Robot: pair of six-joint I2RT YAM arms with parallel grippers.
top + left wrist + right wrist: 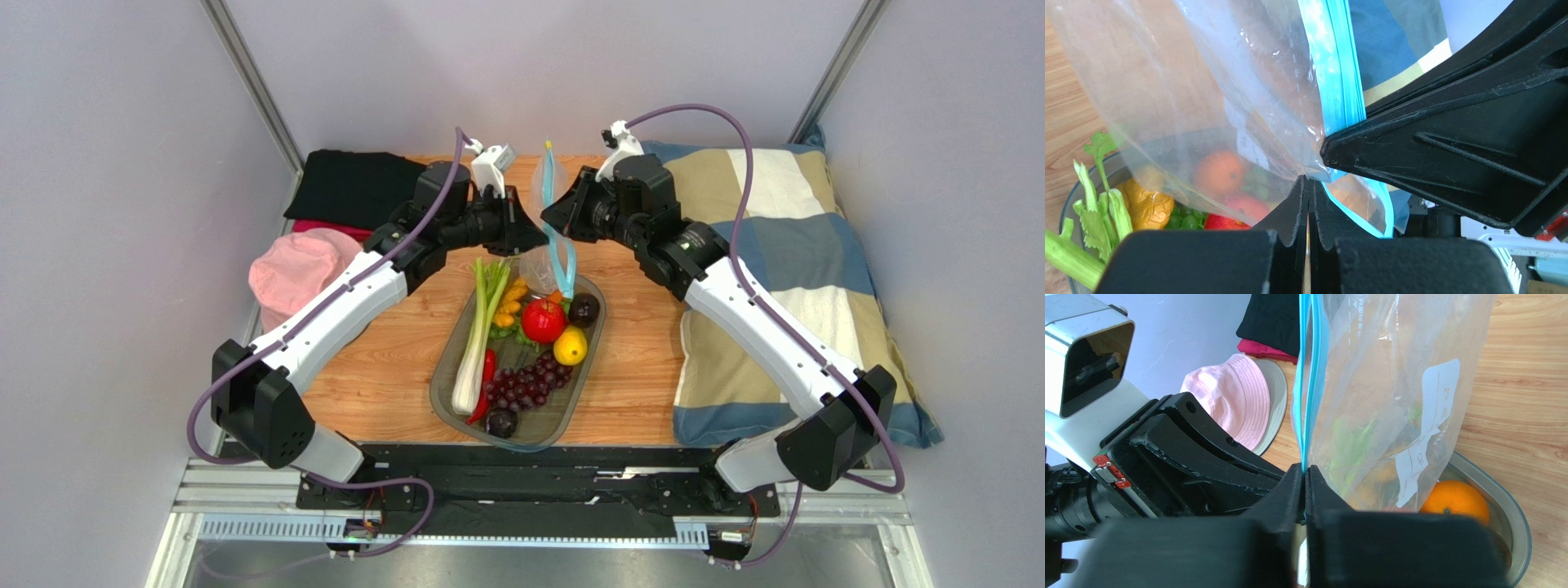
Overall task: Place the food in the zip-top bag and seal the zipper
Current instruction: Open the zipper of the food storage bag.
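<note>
Above the tray (pixel 555 414) of food (pixel 542 321), toward the far side, hangs the zip-top bag (pixel 1389 386). My left gripper (pixel 1308 180) and right gripper (pixel 1303 470) each pinch its blue zipper (pixel 1310 367), jaws pressed together.

Looking like a robotics lab booth, being boxed in by plain grey panels (pixel 111 184) and sitting on aluminium framing (pixel 491 529).
</note>
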